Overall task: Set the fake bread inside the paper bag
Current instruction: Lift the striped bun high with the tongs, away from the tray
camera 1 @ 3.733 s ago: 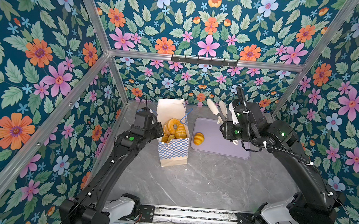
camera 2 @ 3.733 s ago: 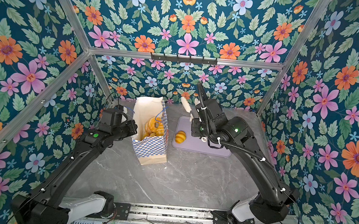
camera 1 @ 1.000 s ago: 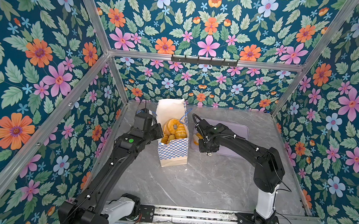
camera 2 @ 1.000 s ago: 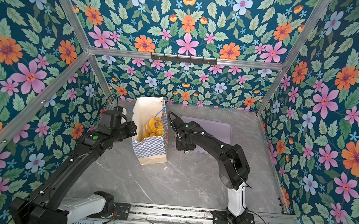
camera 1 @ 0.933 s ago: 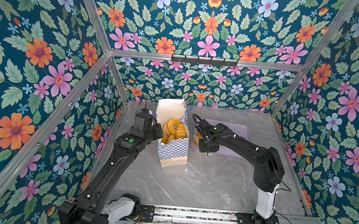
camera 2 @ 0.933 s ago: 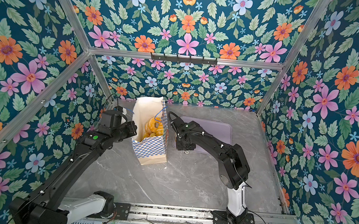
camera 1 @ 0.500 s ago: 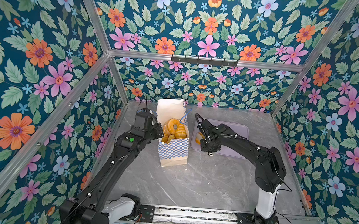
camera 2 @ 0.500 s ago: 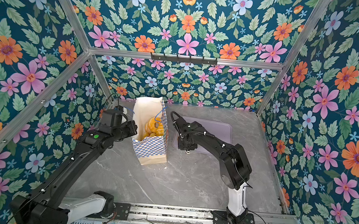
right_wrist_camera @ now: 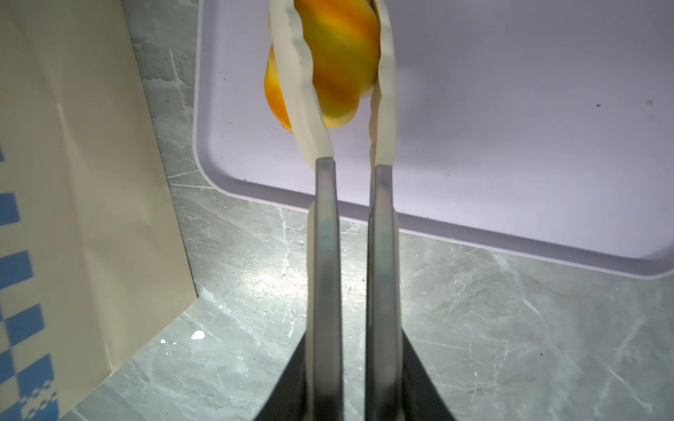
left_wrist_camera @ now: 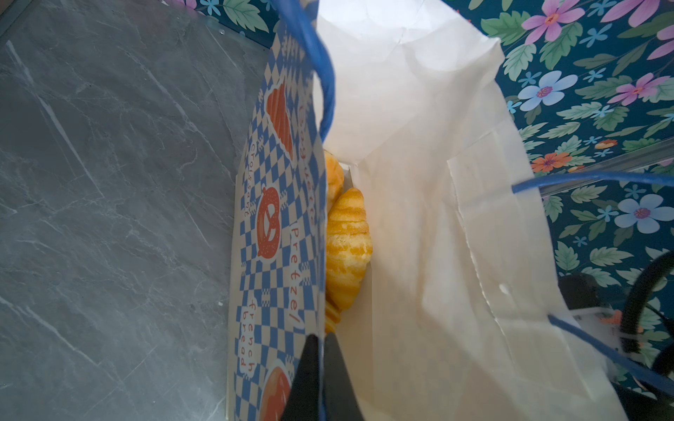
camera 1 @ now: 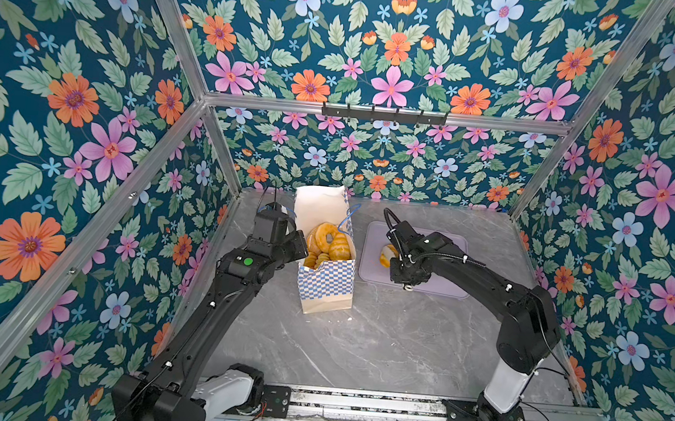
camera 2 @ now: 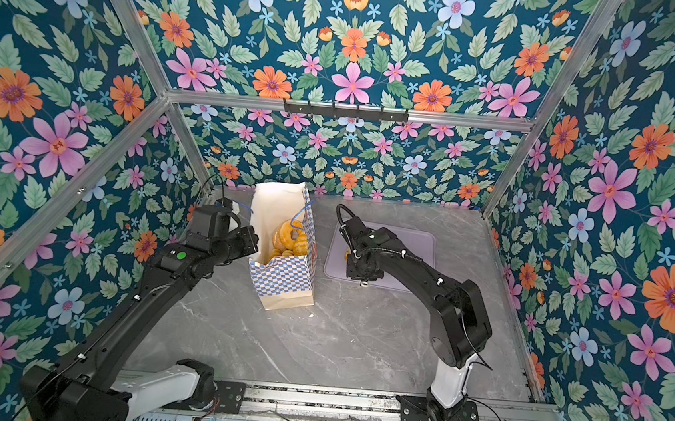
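cream paper bag, about five pastries inside, pinched by left claw; lilac tray beneath right claw clamping one bun.

On your desk the paper bag stands upright, left of the middle and toward the back. The tray lies just to its right, apart from it. The fake bread is piled in the bag, with a ring pastry on top. A croissant lies against the wall that your left gripper pinches at the rim. One bun is at the tray's left end, between your right gripper's fingers, both touching it.
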You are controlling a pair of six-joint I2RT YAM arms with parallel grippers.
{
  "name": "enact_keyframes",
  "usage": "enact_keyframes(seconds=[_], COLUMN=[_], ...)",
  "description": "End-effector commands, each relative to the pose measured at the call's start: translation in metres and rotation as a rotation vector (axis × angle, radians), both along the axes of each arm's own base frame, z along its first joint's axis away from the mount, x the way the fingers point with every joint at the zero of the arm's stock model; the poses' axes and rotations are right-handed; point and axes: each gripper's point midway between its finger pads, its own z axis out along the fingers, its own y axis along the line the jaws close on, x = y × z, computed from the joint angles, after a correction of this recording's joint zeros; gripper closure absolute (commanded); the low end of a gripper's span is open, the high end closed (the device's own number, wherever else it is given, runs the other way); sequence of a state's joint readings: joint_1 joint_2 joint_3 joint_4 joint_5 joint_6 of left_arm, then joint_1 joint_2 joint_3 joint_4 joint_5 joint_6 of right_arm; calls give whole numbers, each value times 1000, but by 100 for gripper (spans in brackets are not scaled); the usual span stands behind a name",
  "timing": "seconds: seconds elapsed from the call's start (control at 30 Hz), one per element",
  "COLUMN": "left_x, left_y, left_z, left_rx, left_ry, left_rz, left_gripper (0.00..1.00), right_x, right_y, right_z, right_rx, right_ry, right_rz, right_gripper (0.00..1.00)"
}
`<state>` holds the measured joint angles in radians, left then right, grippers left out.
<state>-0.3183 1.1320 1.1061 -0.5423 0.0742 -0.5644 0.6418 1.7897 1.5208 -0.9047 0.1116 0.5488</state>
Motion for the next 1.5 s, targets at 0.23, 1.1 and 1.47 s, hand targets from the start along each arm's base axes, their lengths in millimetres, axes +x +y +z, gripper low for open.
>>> enact_keyframes(seconds=[0.23, 1.1, 1.47], left_x=[-6, -6, -7], left_y=[3, 3, 3], left_z=[-5, -1, 1], left_rx=[24, 19, 17], left_ry=[23, 15, 10], left_rz=[-7, -7, -6], left_gripper=[95, 95, 95], right_x=[4, -9, -19], right_y=[-19, -40, -42], right_z=[47, 196, 246], right_rx=[-5, 114, 197], right_ry=[-103, -389, -480], right_rz=[-15, 1, 16], right_gripper=[71, 71, 71])
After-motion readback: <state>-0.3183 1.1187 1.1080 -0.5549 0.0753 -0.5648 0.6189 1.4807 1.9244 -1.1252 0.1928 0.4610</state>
